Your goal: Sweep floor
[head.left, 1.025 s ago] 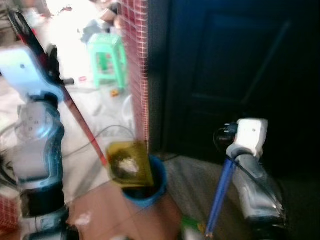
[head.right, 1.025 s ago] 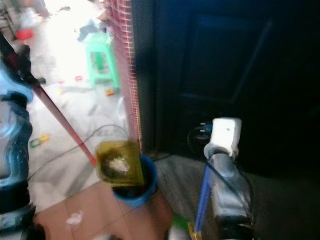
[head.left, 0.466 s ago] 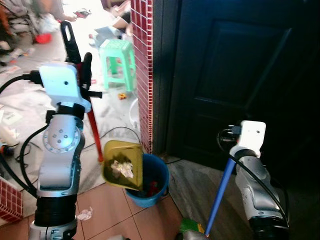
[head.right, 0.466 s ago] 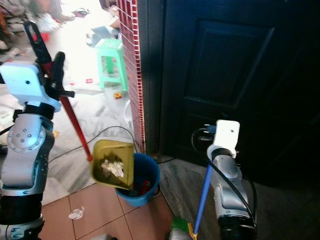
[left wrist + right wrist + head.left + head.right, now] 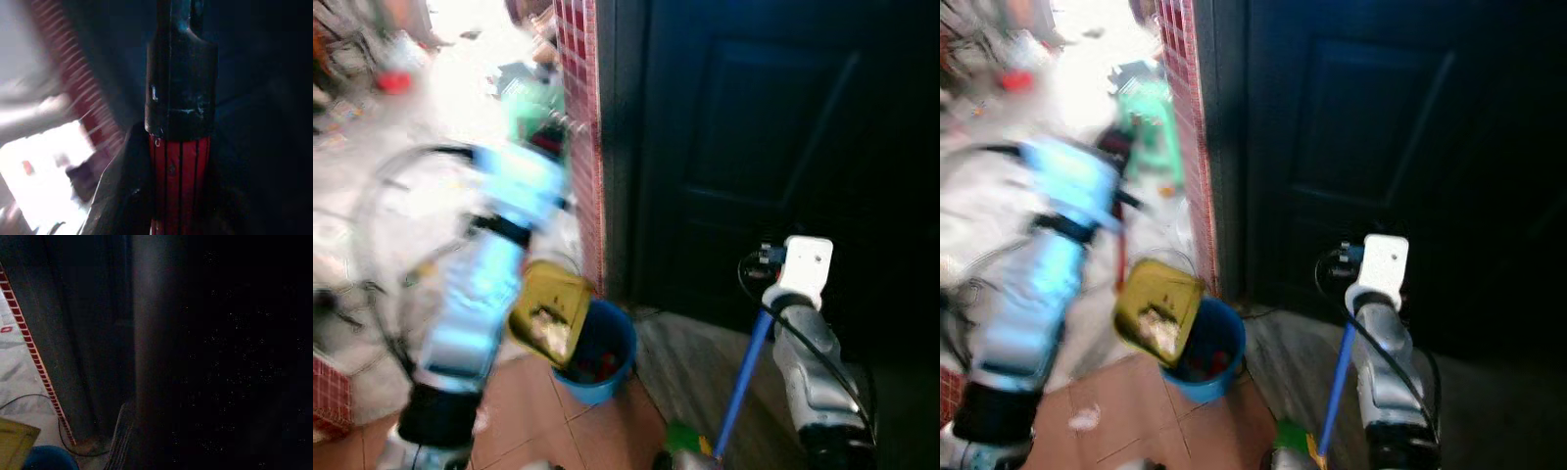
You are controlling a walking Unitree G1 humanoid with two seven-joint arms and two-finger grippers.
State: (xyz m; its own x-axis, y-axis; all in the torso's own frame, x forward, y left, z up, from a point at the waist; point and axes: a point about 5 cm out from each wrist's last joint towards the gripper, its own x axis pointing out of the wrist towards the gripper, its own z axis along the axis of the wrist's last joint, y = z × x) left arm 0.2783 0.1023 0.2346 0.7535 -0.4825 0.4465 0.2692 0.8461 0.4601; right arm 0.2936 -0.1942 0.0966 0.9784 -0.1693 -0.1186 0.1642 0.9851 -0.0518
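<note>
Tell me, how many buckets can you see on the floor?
1. A blue bucket stands on the floor by the foot of the red-tiled pillar. The yellow dustpan is tipped over its rim. Blur could hide others farther back.

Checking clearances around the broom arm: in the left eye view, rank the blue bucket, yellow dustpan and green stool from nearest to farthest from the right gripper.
1. Blue bucket, on the floor to its left.
2. Yellow dustpan, tipped over the bucket's left side.
3. Green stool, far back left.

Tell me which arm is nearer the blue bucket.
Left. The left arm is just beside the bucket, tipping the dustpan over its rim. The right arm stands farther off, holding the blue broom handle.
</note>
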